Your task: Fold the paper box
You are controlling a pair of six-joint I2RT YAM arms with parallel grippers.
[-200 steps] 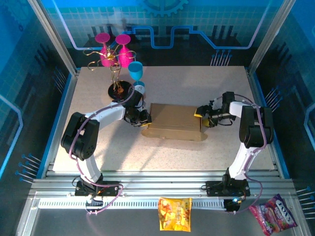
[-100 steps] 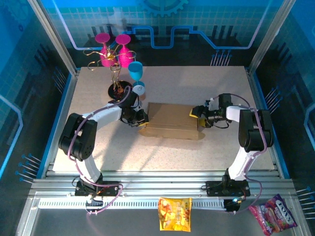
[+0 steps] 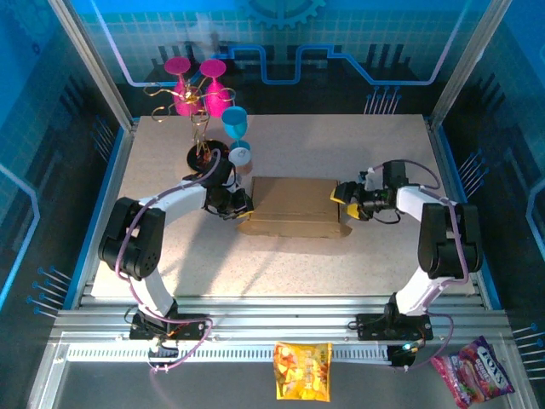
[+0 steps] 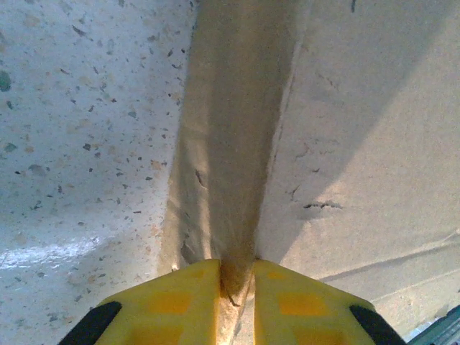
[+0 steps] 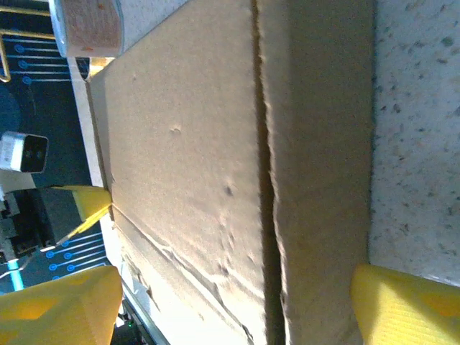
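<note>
The paper box (image 3: 294, 207) is a flat brown cardboard mailer lying mid-table, lid panel up. My left gripper (image 3: 242, 204) is at its left end, shut on a raised cardboard fold; in the left wrist view the yellow fingers (image 4: 180, 302) pinch that ridge of the paper box (image 4: 345, 144) at the left gripper (image 4: 236, 272). My right gripper (image 3: 342, 203) is at the box's right end, open. In the right wrist view the right gripper (image 5: 237, 287) straddles the end of the paper box (image 5: 180, 144), which fills the gap. A seam runs between the lid and a side strip.
A wire rack with pink glasses (image 3: 194, 85) and a blue glass (image 3: 235, 123) stands on a black base (image 3: 207, 156) behind the left gripper, with a small white-capped jar (image 3: 241, 155) beside it. Two snack packets (image 3: 302, 371) (image 3: 473, 368) lie on the front rail.
The box has slid a little left and away with the left gripper. The right gripper's fingers have spread wider. The left gripper has kept its pinch.
</note>
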